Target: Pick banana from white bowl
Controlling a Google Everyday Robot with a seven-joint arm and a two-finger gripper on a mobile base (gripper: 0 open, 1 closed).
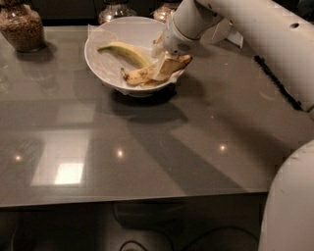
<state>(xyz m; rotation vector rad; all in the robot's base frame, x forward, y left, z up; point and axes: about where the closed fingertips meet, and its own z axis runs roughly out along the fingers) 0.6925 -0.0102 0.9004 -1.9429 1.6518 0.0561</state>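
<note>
The white bowl (105, 66) stands at the back of the grey table, lined with thin white paper. In it the brown-speckled dull-yellow banana (140, 76) lies along the front right side, its right end resting over the rim. A smooth green-yellow curved banana (125, 50) lies behind it. My gripper (164, 67) reaches down into the bowl from the right and sits at the speckled banana's right half, hiding part of it.
A glass jar of brown grains (22, 29) stands at the back left. Two more jars (115, 11) stand behind the bowl. My white arm (255, 34) crosses the back right, and the robot's body (289, 206) fills the front right corner.
</note>
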